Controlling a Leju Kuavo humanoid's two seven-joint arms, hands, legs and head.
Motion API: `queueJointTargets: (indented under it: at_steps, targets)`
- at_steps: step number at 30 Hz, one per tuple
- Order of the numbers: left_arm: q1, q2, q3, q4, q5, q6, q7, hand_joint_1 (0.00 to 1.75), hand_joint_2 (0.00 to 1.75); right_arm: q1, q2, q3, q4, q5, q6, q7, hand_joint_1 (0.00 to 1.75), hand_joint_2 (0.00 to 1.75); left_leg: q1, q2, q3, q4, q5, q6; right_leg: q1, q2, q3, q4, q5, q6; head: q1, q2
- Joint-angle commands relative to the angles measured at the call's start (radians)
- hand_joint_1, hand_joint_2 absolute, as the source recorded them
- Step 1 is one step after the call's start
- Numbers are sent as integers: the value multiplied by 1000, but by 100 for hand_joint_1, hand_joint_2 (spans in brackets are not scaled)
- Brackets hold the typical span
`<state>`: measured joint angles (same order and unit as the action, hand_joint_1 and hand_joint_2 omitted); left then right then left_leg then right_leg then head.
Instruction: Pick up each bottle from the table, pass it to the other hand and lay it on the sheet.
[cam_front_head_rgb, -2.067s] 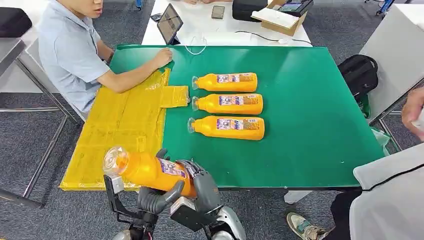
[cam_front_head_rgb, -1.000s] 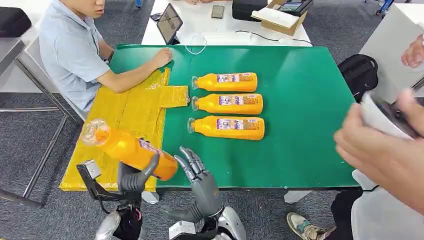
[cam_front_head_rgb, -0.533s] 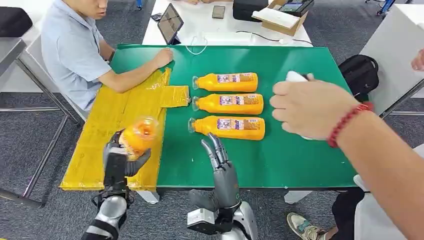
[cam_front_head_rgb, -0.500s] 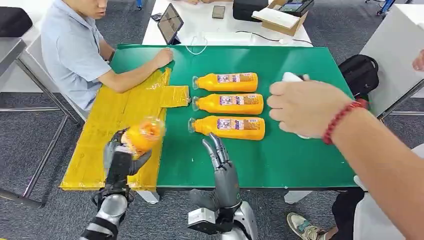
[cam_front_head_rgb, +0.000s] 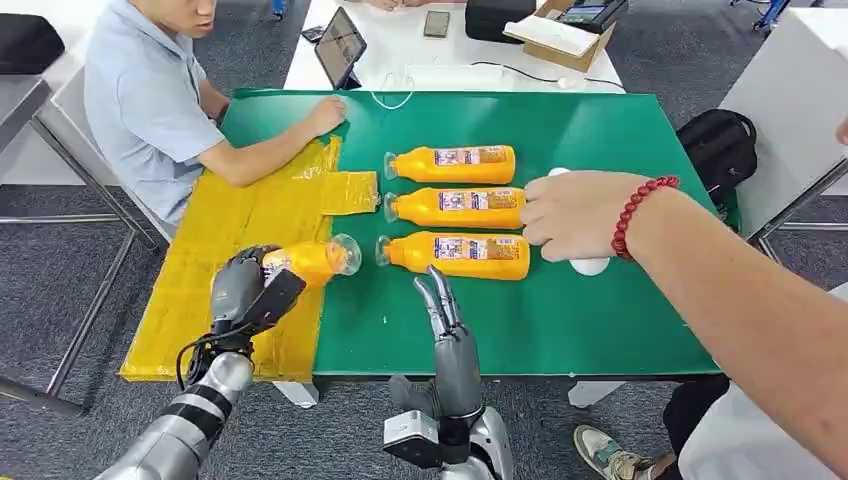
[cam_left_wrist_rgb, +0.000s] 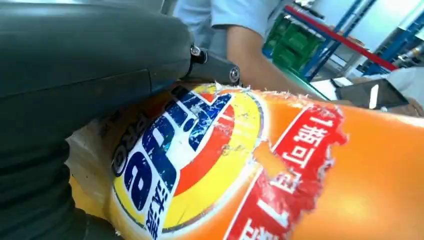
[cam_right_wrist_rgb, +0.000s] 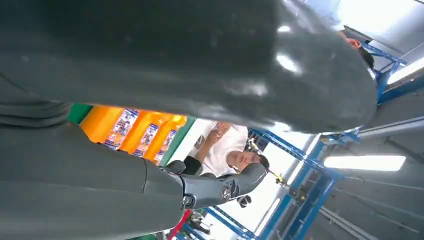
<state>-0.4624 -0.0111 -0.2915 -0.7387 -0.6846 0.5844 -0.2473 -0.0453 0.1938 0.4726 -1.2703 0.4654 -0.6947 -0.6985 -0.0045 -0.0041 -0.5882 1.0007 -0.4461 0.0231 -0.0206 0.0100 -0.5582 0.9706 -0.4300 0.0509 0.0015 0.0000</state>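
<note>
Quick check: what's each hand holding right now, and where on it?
The left hand grips an orange bottle around its labelled body, cap end free, over the yellow sheet. The right hand holds nothing, fingers straight.

A person's hand (cam_front_head_rgb: 575, 215) reaches in over the counter's (cam_front_head_rgb: 620, 320) right half, just right of the three lying bottles (cam_front_head_rgb: 460, 208) mid-counter. Bare green lies along the near edge; a seated person's forearm (cam_front_head_rgb: 265, 152) crosses the far-left corner.

Lab: blue racking (cam_right_wrist_rgb: 295, 200), worktables (cam_front_head_rgb: 600, 200)
</note>
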Motion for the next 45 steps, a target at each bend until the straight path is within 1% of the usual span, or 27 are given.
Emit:
queueJointTargets:
  at_steps: [1, 2, 4, 5, 8, 9, 10, 11, 12, 13, 14, 15, 17, 19, 20, 23, 25, 28, 29, 33, 34, 37, 38, 39, 40, 43, 45]
  targets:
    - [-150, 31, -70, 366, -163, -38, 136, 175, 175, 19, -27, 29, 12, -41, -3, 0, 0, 0, 1, 1, 3, -1, 0, -1, 1, 1, 2, -1, 0, -1, 0, 0]
    - [-160, 34, -104, 392, -229, -62, 200, 175, 175, 16, -27, 28, 31, -53, -3, 0, 0, 0, 2, 2, 4, -1, 0, -2, 2, 1, 4, -2, 0, -3, 0, 0]
    - [-162, 35, -118, 405, -258, -88, 231, 143, 175, 13, -27, 29, 42, -55, -3, 0, 0, 0, 1, 2, 4, -1, 0, -1, 1, 1, 4, -1, 0, -1, 0, 0]
    - [-162, 35, -118, 405, -258, -88, 231, 134, 175, 13, -27, 29, 42, -55, -3, 0, 0, 0, 1, 2, 6, -2, 0, -2, 2, 1, 5, -2, 0, -3, 0, 0]
    - [-156, 34, -119, 406, -261, -90, 232, 134, 175, 13, -27, 31, 45, -57, -3, 0, 0, 0, 1, 4, 7, -2, 0, -2, 1, 3, 5, -1, 1, -3, 0, 0]
    - [-156, 34, -119, 406, -261, -90, 232, 124, 175, 13, -27, 31, 45, -57, -3, 0, 0, 0, 2, 5, 8, -3, 0, -2, 2, 3, 6, -2, 1, -3, 0, 0]
    - [-154, 32, -118, 407, -260, -100, 232, 80, 175, 13, -26, 32, 48, -59, -3, 0, 0, 0, 1, 5, 8, -2, 0, -2, 1, 4, 5, 0, 1, -2, 0, 0]
    - [-154, 32, -119, 404, -264, -122, 236, 28, 175, 15, -27, 30, 46, -56, -3, 0, 0, 0, 1, 5, 8, -2, -1, -2, 1, 3, 5, 0, 0, -2, 0, 0]
    - [-152, 38, -136, 397, -296, -157, 252, 17, 175, 16, -23, 20, 48, -56, -3, 0, 0, 0, 0, 4, 8, -2, 0, -1, 1, 3, 5, 1, 0, -2, 0, 0]
    - [-151, 44, -159, 391, -330, -161, 258, 3, 175, 15, -24, 19, 53, -59, -3, 0, 0, 0, 1, 4, 8, -2, -1, -2, 1, 3, 5, 0, 0, -2, 0, 0]
    - [-149, 42, -159, 390, -332, -174, 259, 0, 175, 15, -24, 15, 56, -58, -3, 0, 0, 0, 1, 4, 8, -2, -1, -2, 2, 3, 6, 0, 1, -3, 0, 0]
    - [-147, 38, -160, 390, -332, -177, 260, 0, 175, 17, -26, 16, 59, -60, -3, 0, 0, 0, 3, 5, 9, -3, 0, -3, 3, 3, 6, -1, 1, -4, 0, 0]
    - [-128, 28, -120, 358, -295, -250, 220, 0, 175, 13, -30, 14, 67, -67, -3, 0, 0, 0, 1, 5, 9, -2, -1, -2, 1, 3, 6, 0, 1, -2, 0, 0]
    - [-108, 21, -84, 330, -256, -276, 173, 0, 175, 12, -33, 17, 67, -67, -3, 0, 0, 0, 1, 5, 9, -3, 0, -2, 2, 3, 6, -1, 1, -2, 0, 0]
    - [-87, 5, -21, 299, -176, -294, 102, 0, 175, 12, -34, 13, 67, -66, -3, 0, 0, 0, 2, 5, 10, -3, 0, -2, 2, 3, 8, -2, 1, -3, 0, 0]
    - [-40, -21, 75, 223, -18, -374, -30, 0, 175, 17, -39, 10, 60, -63, -3, 0, 0, 0, 1, 4, 10, -3, 0, -2, 2, 3, 8, -1, 1, -3, 0, 0]
    - [-40, -21, 75, 223, -18, -374, -30, 0, 175, 17, -39, 10, 60, -63, -3, 0, 0, 0, 0, 2, 9, -2, 0, -1, 0, 2, 7, 0, 0, -1, 0, 0]
    - [-40, -21, 75, 223, -18, -374, -30, 0, 175, 17, -39, 10, 60, -63, -3, 0, 0, 0, 1, -3, 11, -3, 1, -2, 1, -4, 11, -1, 0, -3, 0, 0]
    - [-40, -21, 75, 223, -18, -374, -30, 0, 175, 17, -39, 10, 60, -63, -3, 0, 0, 0, 0, -5, 11, -2, 1, -1, 1, -7, 11, 0, -2, -1, 0, 0]
    - [-40, -21, 75, 223, -18, -374, -30, 0, 175, 17, -39, 10, 60, -63, -3, 0, 0, 0, 1, -2, 12, -2, 1, -2, 1, -5, 12, -1, -1, -2, 0, 0]
    - [-28, -22, 94, 200, 18, -392, -60, 0, 175, 19, -39, 7, 58, -63, -3, 0, 0, 0, 0, -4, 13, -2, 0, -2, 0, -6, 14, 0, -2, -1, 0, 0]
    - [33, -40, 147, 79, 142, -407, -135, 0, 175, 30, -37, -13, 48, -44, -3, 0, 0, 0, 0, -3, 14, -3, 0, -2, 1, -6, 15, -1, -2, -1, 0, 0]
    - [61, -54, 178, 22, 206, -419, -147, 0, 175, 36, -37, -25, 42, -35, -3, 0, 0, 0, -1, -4, 14, -2, 0, -1, 0, -6, 15, 0, -3, -1, 0, 0]
    - [84, -57, 183, -26, 242, -432, -146, 0, 175, 41, -36, -33, 37, -28, -3, 0, 0, 0, 0, -3, 14, -3, 0, -2, 1, -6, 14, -1, -2, -1, 0, 0]
    - [125, -67, 202, -115, 327, -463, -153, 0, 175, 50, -35, -48, 28, -17, -3, 0, 0, 0, 0, -4, 14, -2, 0, -1, 0, -6, 15, 0, -3, -1, 0, 0]
    - [199, -46, 179, -278, 419, -476, -146, 0, 175, 63, -35, -73, 9, 0, -3, 0, 0, 0, -1, -4, 13, -1, 0, -1, 0, -6, 14, 1, -3, 0, 0, 0]
    - [246, -37, 169, -388, 454, -446, -161, 0, 175, 76, -35, -93, -14, 26, -3, 0, 0, 0, 0, -2, 12, -1, -1, -1, 1, -5, 13, 1, -3, -1, 0, 0]
